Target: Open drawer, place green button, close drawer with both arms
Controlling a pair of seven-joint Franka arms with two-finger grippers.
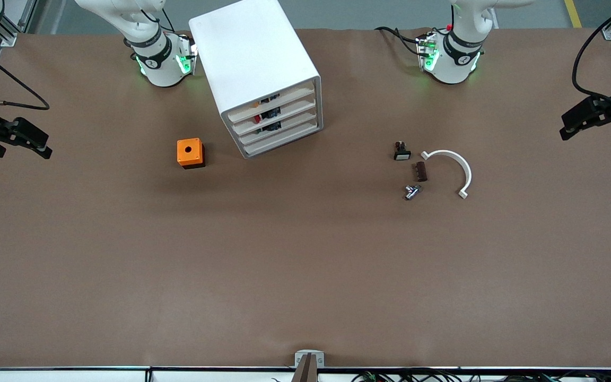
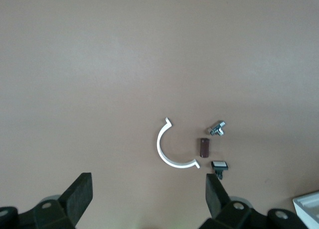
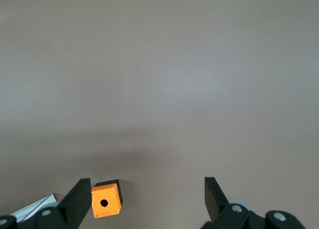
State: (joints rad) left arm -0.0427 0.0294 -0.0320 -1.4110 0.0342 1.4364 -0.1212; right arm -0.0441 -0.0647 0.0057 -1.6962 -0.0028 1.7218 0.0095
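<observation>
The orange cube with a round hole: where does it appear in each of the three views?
Front view: the orange cube with a round hole stands on the brown table, beside the big white drawer cabinet, toward the right arm's end.
Left wrist view: not in it.
Right wrist view: at the lower edge, by one finger of the open right gripper.
Shared landmark: the cabinet's white corner beside the cube.
</observation>
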